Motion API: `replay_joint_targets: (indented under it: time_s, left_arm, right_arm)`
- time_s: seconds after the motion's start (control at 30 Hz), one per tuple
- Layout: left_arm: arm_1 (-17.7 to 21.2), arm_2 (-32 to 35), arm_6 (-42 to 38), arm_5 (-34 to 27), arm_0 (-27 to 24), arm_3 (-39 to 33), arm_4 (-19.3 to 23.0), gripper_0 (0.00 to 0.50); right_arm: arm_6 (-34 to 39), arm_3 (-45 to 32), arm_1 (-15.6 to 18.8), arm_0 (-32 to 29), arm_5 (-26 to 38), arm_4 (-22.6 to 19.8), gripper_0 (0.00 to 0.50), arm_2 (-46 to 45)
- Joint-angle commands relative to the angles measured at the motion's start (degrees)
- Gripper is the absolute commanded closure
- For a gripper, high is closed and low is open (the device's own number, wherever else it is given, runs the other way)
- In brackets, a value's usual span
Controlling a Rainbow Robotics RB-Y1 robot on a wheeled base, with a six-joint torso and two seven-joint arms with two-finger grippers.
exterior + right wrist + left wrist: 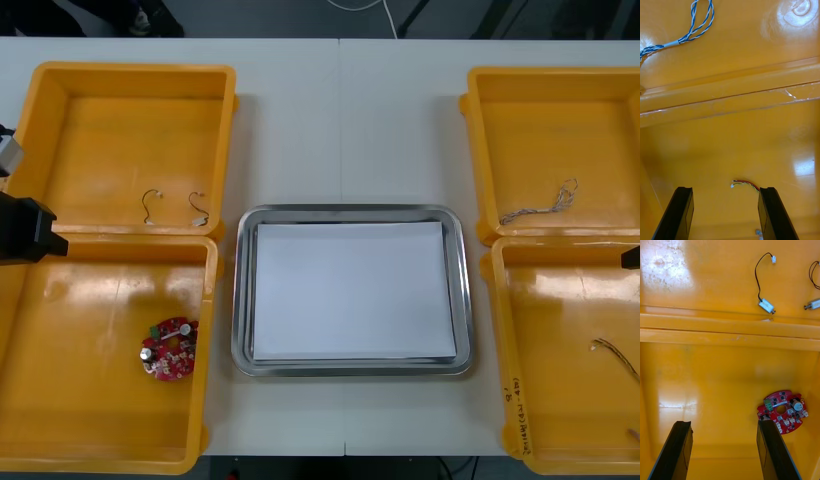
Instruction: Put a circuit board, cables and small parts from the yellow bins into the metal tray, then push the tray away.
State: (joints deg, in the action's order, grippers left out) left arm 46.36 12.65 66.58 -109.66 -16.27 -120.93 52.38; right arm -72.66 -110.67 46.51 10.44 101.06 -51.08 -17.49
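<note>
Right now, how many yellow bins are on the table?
4: far left bin, near left bin, far right bin, near right bin, the last partly out of frame. None seems hidden.

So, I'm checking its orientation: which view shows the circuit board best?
The left wrist view: the circuit board is close, its components distinct, beside the left tool. The front view shows it small in a yellow bin; the right wrist view faces the right-side bins.
</note>
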Motion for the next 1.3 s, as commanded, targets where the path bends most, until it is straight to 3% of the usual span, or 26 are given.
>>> replay_joint_targets:
  time_s: [0.03,1.3]
  left_arm:
    - [2.5,1.8,4.5,-0.3,0.7,-1.7,0.4,0.000]
    - [2.5,1.8,4.5,-0.3,0.7,-1.7,0.4,0.000]
  right_arm:
    - [-2.7,-0.6,2.8,-0.1,-0.4,-0.4,0.000,-1.8]
    - [-2.7,-0.6,2.8,-0.1,-0.4,-0.4,0.000,-1.8]
